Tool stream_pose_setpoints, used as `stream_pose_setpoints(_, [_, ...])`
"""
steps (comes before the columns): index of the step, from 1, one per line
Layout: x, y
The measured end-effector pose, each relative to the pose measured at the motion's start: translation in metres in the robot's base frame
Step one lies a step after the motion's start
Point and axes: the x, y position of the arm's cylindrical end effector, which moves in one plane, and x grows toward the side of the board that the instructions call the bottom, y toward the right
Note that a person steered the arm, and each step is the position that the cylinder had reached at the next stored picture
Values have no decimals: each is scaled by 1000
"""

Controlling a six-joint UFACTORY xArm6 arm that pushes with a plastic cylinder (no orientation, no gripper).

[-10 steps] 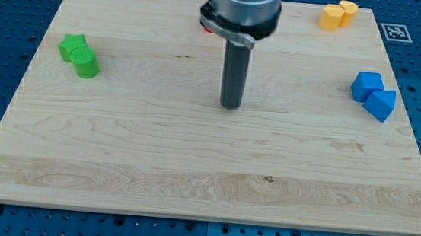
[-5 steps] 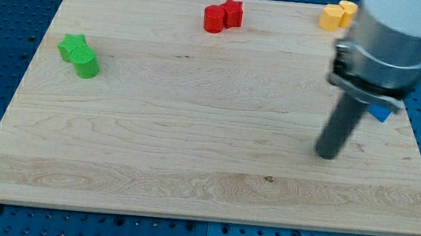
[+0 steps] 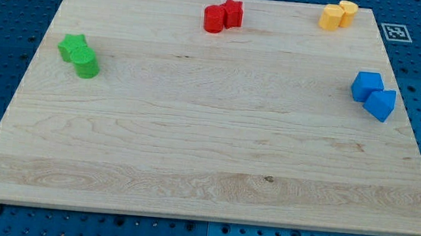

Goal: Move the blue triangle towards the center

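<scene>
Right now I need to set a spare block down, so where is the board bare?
Bare: the middle and the bottom strip. Blocks hug the edges: green pair left, red pair top, yellow pair top right, blue pair right. My tip doesn't show.

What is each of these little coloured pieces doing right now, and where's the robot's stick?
Blue triangle: at the view's right edge, touching blue cube.
Red blocks: touching, top.
Yellow blocks: touching, top right.
Green blocks: touching, left.
My tip: not in view.

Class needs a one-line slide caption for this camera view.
Wooden board with green, red, yellow and blue block pairs; my tip out of view.
</scene>
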Motion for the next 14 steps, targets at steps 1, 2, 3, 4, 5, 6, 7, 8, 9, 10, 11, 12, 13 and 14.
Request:
stream_pose_setpoints(1, [-9, 0])
stream_pose_setpoints(2, [-59, 0])
stream_pose_setpoints(3, [-92, 0])
stream_pose_setpoints(4, [-107, -30])
stream_pose_setpoints(5, [-99, -73])
stream_pose_setpoints(6, [-90, -87])
stream_pose_setpoints(7, [-86, -89])
stream_pose_setpoints(8, [-77, -111])
stream_pose_setpoints(9, [-75, -134])
stream_pose_setpoints(10, [-74, -158])
stream_pose_setpoints(11, [-80, -165])
stream_pose_setpoints(12, [-103, -165])
stream_pose_setpoints(13, [-110, -173])
stream_pose_setpoints(14, [-109, -197])
